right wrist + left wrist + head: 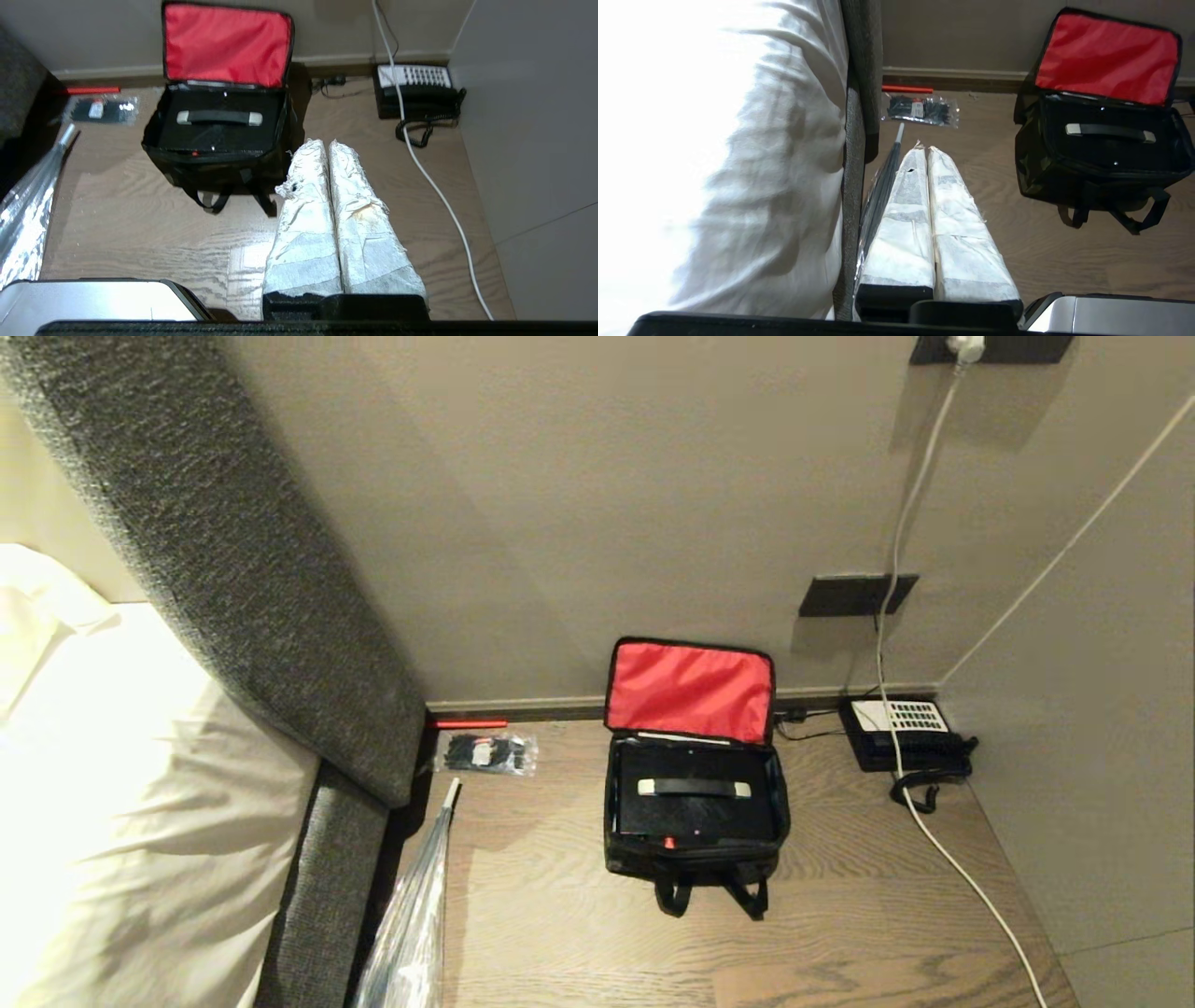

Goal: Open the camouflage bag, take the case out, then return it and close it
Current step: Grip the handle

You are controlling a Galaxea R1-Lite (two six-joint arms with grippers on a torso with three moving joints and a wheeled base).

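Camouflage bag [693, 859] stands on the wood floor [840, 915], near the baseboard [523, 707], lid thrown back against the wall [653, 504] with red lining [689, 691] facing out. The case [695, 803] lies flat inside the bag, grey-ended carry handle [694, 788] on top, small red spot at its 6 o'clock edge. Two black strap loops [709, 896] spill from the bag's front onto the floor.

Open room: bare floor from 5 to 7 o'clock of the bag. At 9 o'clock, well apart, a small clear plastic packet [485, 753] of black items and, just beyond it at the baseboard, a thin red strip [470, 722]. At 8 o'clock a crinkled clear plastic bag [411, 915] runs along the grey upholstered bed frame [327, 896]. At 3 o'clock, a black telephone with white keypad [904, 735]; a white cable [943, 840] crosses it and trails over the floor toward 4 o'clock.

No legible writing on any item.

Left pincer [927, 151]: tape-wrapped fingers together, empty, above the floor between plastic bag and camouflage bag. Right pincer [327, 147]: fingers pressed together, empty, between camouflage bag and telephone.
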